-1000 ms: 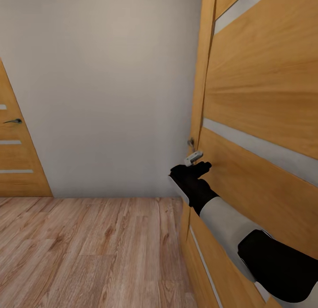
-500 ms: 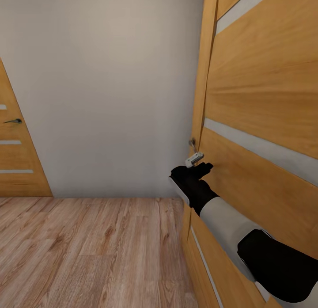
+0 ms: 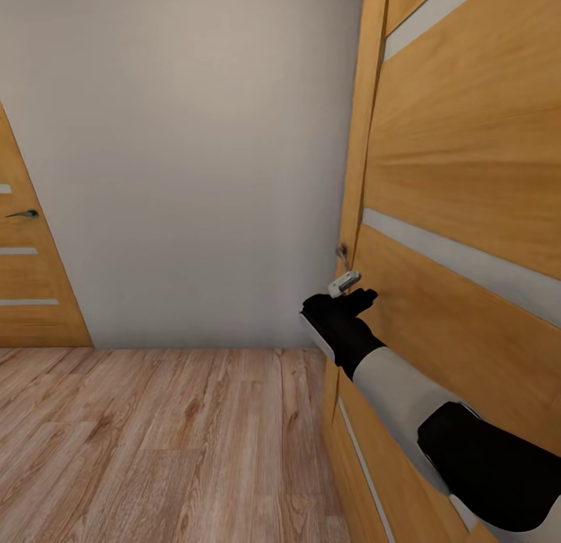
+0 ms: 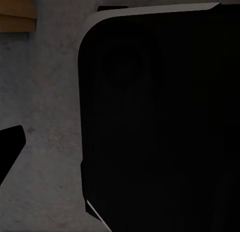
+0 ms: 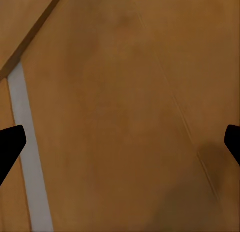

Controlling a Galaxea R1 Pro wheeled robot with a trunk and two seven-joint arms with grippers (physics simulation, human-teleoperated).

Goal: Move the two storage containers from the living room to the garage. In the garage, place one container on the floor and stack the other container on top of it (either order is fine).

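The two storage containers are out of view. In the head view my right gripper [image 3: 360,298] reaches from the lower right up to a wooden door [image 3: 460,177], just below its silver lever handle [image 3: 344,282]. Seen from the right wrist, the right gripper [image 5: 120,142] faces the door's panel close up. Its black fingertips [image 5: 10,147] stand wide apart at the picture's edges with nothing between them, so it is open. In the left wrist view one black fingertip [image 4: 10,144] of my left gripper [image 4: 120,142] sits far out at the edge, beside a large black body [image 4: 160,117].
A plain white wall [image 3: 195,177] stands ahead. A second wooden door [image 3: 31,278] with a dark handle [image 3: 22,213] is at the far left. Light wood-plank flooring [image 3: 156,442] stretches in front. The left wrist view has a grey mottled surface [image 4: 50,117].
The door's edge and its handle have shifted slightly to the right. My right gripper has followed them by a small amount.
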